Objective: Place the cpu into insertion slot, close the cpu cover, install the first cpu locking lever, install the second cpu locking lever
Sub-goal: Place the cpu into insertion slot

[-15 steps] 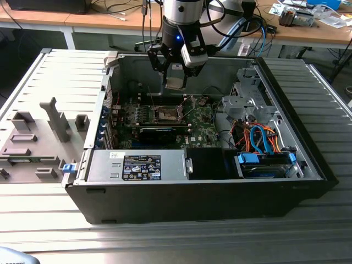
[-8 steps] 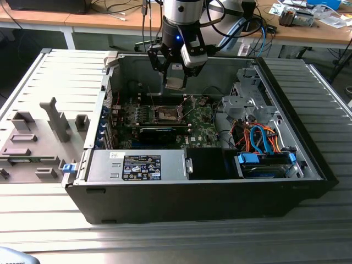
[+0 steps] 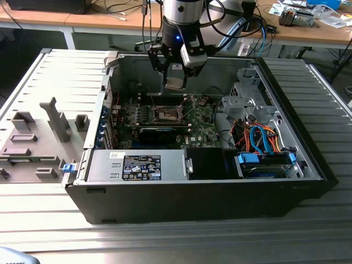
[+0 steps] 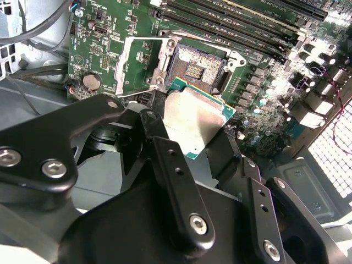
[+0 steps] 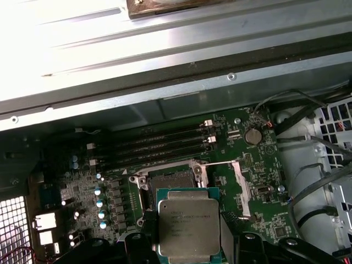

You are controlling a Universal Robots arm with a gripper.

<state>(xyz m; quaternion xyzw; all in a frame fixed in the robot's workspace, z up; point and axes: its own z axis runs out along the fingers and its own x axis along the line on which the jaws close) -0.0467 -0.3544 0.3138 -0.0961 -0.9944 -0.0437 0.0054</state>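
The arm's gripper (image 3: 176, 81) hangs inside the open computer case (image 3: 192, 190), toward its far wall, and it is clamped on the cpu (image 3: 176, 83). In the second wrist view the black fingers (image 4: 224, 151) press on two opposite edges of the chip, parted just enough to take its width, and the dull silver top of the cpu (image 4: 193, 118) with its green border faces the camera. The chip is up in the air, clear of the green motherboard (image 3: 201, 129) and touching nothing but the fingers. Below it the insertion slot (image 3: 166, 114) lies bare, its dark brownish centre exposed in both wrist views (image 4: 195, 63) (image 5: 168, 181). The cpu cover (image 4: 120, 69) is swung open and lies beside the slot as a thin silvery frame, with the board showing through its window; the first wrist view shows it (image 5: 242, 190) on the side toward the coin battery (image 5: 252, 136). On the exterior view's left, outside the case, a grey fixture tray (image 3: 33, 137) sits on the ribbed metal table (image 3: 165, 242). Orange and blue cables (image 3: 258, 137) bunch in the case on the exterior view's right.
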